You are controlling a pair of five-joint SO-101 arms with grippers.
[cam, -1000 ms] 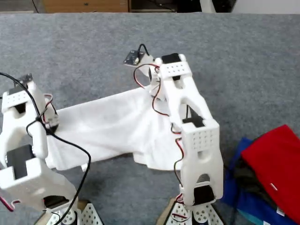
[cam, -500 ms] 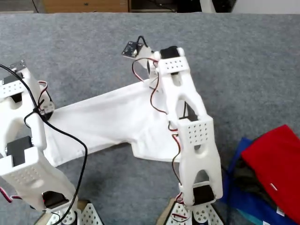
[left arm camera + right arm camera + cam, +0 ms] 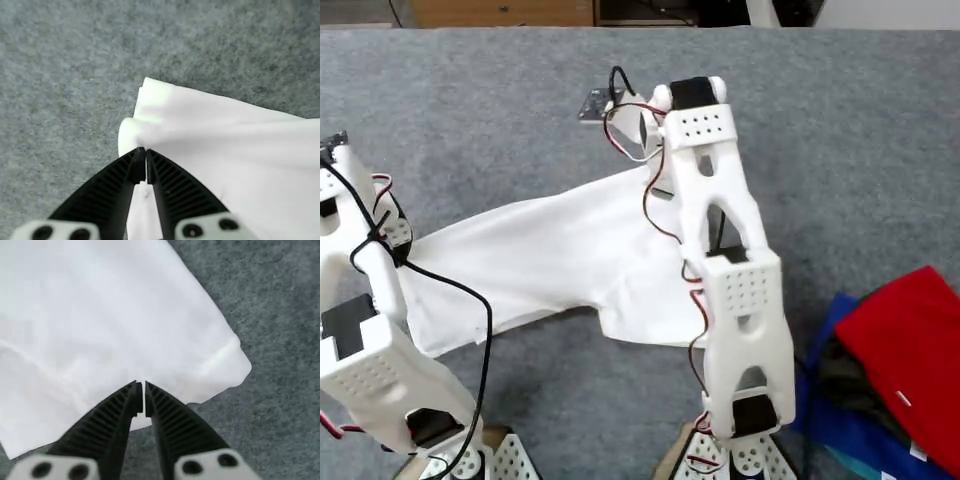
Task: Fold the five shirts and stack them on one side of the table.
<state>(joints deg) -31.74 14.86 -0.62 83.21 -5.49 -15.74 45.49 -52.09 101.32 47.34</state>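
A white shirt (image 3: 550,260) lies stretched across the grey table (image 3: 840,150) between the two arms. My left gripper (image 3: 145,167) is shut on a bunched corner of the white shirt (image 3: 225,145) at its left end, with the jaws pinched tight on the cloth. In the high view that gripper (image 3: 398,255) sits at the shirt's left edge. My right gripper (image 3: 141,392) is shut on the hem of the white shirt (image 3: 100,315), close to a corner. From above, it (image 3: 655,185) holds the shirt's far right end.
At the table's near right corner lies a heap of shirts, with a red one (image 3: 905,360) over blue and dark cloth (image 3: 840,420). Bare grey table extends along the far side and to the right. Both arm bases stand at the near edge.
Both arms have pulled apart: the left one moved left, the right one farther away. The white shirt is drawn out longer and flatter between them.
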